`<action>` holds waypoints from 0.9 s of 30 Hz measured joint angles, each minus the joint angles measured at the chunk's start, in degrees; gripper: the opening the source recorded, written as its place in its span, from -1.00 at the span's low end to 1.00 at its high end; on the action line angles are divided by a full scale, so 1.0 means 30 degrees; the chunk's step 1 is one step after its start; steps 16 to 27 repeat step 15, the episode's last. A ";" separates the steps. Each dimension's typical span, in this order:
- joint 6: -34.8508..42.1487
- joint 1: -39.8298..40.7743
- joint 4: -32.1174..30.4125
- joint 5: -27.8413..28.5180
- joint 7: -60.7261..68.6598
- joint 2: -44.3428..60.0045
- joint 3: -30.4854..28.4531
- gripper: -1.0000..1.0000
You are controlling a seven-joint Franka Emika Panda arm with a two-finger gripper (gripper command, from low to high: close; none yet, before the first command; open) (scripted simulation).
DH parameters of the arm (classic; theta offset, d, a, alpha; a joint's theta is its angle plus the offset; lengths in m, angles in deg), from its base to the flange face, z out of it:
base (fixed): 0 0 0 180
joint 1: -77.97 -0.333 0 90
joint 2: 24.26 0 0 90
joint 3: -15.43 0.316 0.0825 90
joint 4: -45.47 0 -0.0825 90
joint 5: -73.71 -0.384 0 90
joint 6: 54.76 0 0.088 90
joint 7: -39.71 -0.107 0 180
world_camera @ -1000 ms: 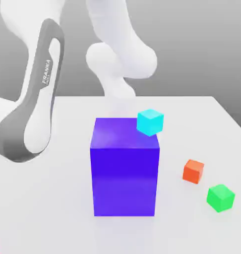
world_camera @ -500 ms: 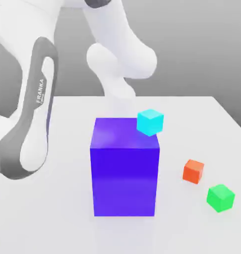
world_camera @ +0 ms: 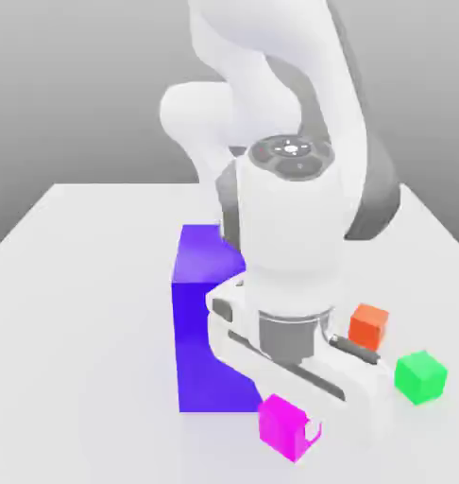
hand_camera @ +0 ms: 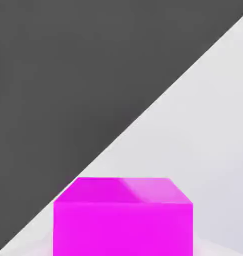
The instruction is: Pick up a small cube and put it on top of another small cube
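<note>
Magenta small cube (world_camera: 284, 426) clamped in gripper (world_camera: 292, 430) | arm newly swung before blue block (world_camera: 201, 312)

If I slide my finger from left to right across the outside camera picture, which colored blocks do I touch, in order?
Big blue-violet block → magenta-pink cube → orange-red cube → green cube.

We see a flat white table (world_camera: 92, 312). On it sit a big blue-violet block (world_camera: 197, 331), a small orange-red cube (world_camera: 368, 325) and a small green cube (world_camera: 420, 376).
</note>
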 joint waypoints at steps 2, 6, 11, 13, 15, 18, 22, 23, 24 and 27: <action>-0.0175 -0.1148 -0.1134 0.0015 0.0566 -0.0894 0.1230 -1.00; -0.0935 -0.4543 -0.2968 0.0937 0.0932 -0.1743 0.3206 -1.00; -0.2932 -0.5696 -0.2965 0.4415 -0.1448 0.0699 0.1666 -1.00; -0.3352 -0.6061 -0.2926 0.5112 -0.1950 0.1236 0.1173 1.00; -0.3352 -0.6061 -0.2926 0.5112 -0.1950 0.1236 0.1173 1.00; -0.3352 -0.6061 -0.2926 0.5112 -0.1950 0.1236 0.1173 1.00; -0.3352 -0.6061 -0.2926 0.5112 -0.1950 0.1236 0.1173 1.00; -0.3352 -0.6061 -0.2926 0.5112 -0.1950 0.1236 0.1173 1.00; -0.3352 -0.6061 -0.2926 0.5112 -0.1950 0.1236 0.1173 1.00; -0.3352 -0.6061 -0.2926 0.5112 -0.1950 0.1236 0.1173 1.00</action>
